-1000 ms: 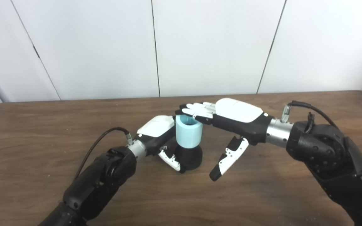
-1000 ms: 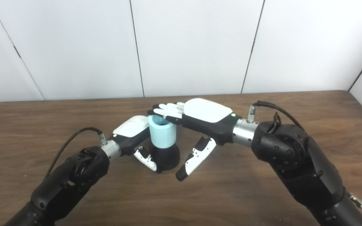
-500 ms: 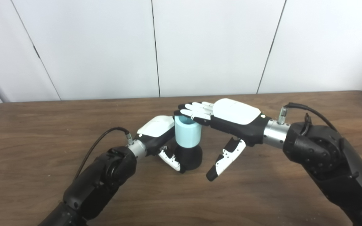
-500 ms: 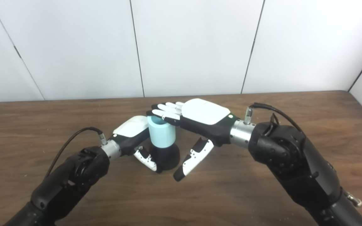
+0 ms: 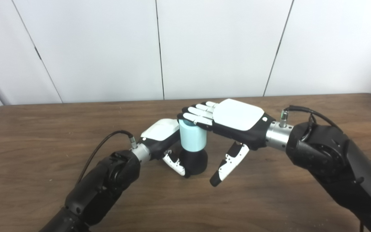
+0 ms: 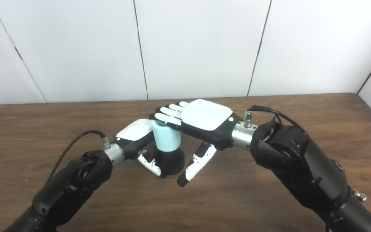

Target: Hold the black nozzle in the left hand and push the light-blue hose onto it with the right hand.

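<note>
Left eye view: at the left, the robot's left hand, white-backed with black fingertips, is wrapped around the squat black plastic nozzle, which stands upright on the dark brown wooden table near its centre. A short light-blue cylindrical hose sits upright on top of the nozzle, its long axis vertical. At about three o'clock from the hose, the right hand lies flat, palm down, with its straight fingers resting across the hose's top rim and its thumb hanging free toward the table, gripping nothing. The hose lies directly beneath those fingers, so the push would likely go straight down along its axis. Behind the table, at twelve o'clock, stands a plain white panelled wall.
</note>
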{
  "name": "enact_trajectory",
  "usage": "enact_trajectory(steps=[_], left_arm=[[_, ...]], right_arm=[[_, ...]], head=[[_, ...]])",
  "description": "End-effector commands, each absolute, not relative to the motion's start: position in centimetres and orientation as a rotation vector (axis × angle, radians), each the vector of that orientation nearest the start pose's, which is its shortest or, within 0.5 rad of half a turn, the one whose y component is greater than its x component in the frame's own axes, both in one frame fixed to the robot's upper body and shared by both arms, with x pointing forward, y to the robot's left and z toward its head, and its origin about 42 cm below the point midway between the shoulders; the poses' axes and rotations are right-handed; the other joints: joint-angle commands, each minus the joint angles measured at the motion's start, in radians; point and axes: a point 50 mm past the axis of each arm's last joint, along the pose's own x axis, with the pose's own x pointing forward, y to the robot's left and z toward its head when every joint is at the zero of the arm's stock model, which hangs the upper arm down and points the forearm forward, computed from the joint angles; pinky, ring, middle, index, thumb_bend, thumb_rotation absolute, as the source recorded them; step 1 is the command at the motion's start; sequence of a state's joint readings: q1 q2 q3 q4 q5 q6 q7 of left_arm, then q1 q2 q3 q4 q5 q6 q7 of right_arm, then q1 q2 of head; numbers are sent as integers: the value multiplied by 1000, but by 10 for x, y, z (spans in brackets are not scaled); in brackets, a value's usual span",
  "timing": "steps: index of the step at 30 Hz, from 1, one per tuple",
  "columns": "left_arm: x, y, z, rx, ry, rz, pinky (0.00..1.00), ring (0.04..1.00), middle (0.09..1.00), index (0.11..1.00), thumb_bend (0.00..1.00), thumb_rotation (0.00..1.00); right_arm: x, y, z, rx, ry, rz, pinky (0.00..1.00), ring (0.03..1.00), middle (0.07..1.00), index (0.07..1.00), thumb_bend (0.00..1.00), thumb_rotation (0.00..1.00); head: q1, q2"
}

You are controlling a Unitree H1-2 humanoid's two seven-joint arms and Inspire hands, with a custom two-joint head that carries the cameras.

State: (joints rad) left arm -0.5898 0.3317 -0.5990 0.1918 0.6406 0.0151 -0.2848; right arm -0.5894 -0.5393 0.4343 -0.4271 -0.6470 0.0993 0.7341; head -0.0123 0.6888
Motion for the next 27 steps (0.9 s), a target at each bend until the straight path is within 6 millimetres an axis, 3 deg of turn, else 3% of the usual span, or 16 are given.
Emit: enact_trajectory(steps=[1,27], left_arm=[[401,150,146,1320,-130,-833,1000,653,519,460,522,0],[408,151,151,1311,-123,-817,1000,622,513,467,523,0]], right_arm=[[343,-191,297,-1539,-317,895,1000,1000,1000,1000,806,760],[317,-187,291,-1568,-176,1088,1000,1000,1000,1000,827,761]], head=[[0,2],[-7,12]])
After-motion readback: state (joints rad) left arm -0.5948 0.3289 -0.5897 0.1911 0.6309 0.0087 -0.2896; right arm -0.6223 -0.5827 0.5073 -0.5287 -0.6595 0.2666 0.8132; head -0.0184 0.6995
